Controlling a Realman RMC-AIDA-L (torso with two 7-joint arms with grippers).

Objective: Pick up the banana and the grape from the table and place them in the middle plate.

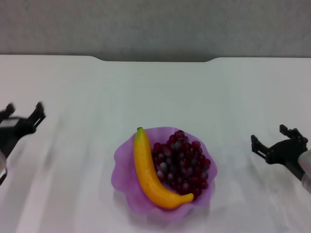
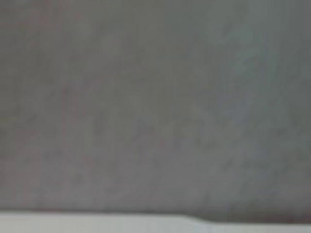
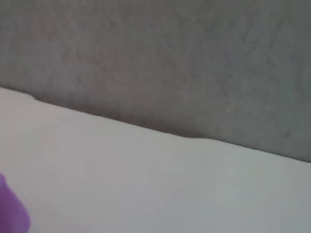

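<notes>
The purple plate with its wavy rim sits on the white table near the front centre. Inside it, the yellow banana lies along the left side, stem tip pointing away from me. The dark red grape bunch fills the right side of the plate, touching the banana. My left gripper hovers at the far left edge, open and holding nothing. At the far right, my right gripper is open too, with nothing in it. A sliver of the plate's rim shows in the right wrist view.
The table's far edge has a shallow notch against a grey wall. The left wrist view shows mostly that wall and a strip of table edge.
</notes>
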